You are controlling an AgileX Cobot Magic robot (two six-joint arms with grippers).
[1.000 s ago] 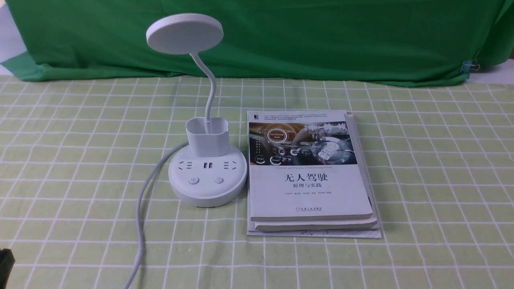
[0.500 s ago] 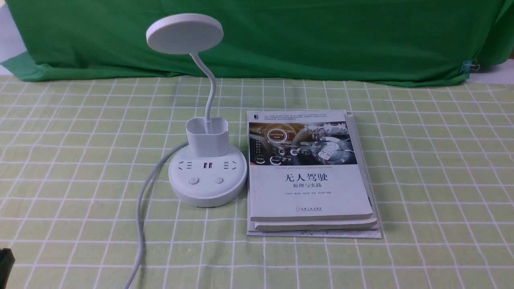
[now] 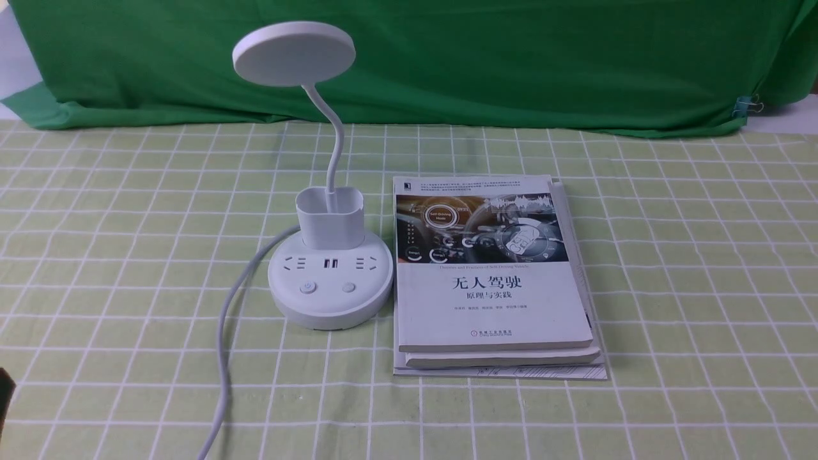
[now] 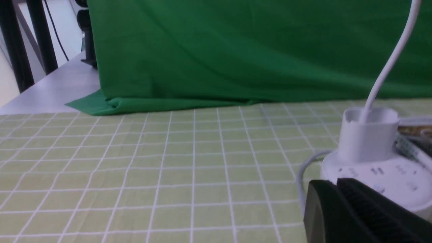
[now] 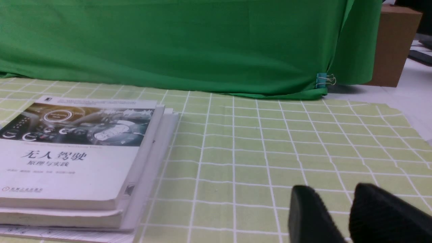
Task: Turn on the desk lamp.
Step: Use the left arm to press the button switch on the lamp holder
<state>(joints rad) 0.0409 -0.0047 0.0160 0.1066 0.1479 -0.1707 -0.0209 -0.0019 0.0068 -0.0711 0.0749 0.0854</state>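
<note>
You find the desk lamp [image 3: 331,306] to the left of the stack of books [image 3: 495,306], its round base very close to the stack's left edge. Your left gripper [image 4: 334,184] is clenched, its fingertips together on nothing. Your right gripper [image 5: 333,189] is released, a gap between its fingers and nothing held.

Handling: you need no grasp; a press should serve. Judge the base to be stiff, smooth plastic, broad and low enough to take a light downward push, though a slanting one may slide it toward the books. The power-marked button [image 3: 308,287], on the side of the base farther from the books, is the likely switch; the plain button [image 3: 348,287], nearer the books, has a use you cannot tell from here. Press the chosen one at its centre, straight down, with the joined left fingertips, and ease off once it gives.

If you must steady the lamp, bear on the solid base. Avoid the gooseneck [image 3: 337,144], which probably bends, and the disc head [image 3: 294,54], which is top-heavy and perhaps fragile. The cup holder [image 3: 331,220] looks thin-walled. Keep clear of the cord [image 3: 222,332], on the lamp's side away from the books; a snag could drag the base.
</note>
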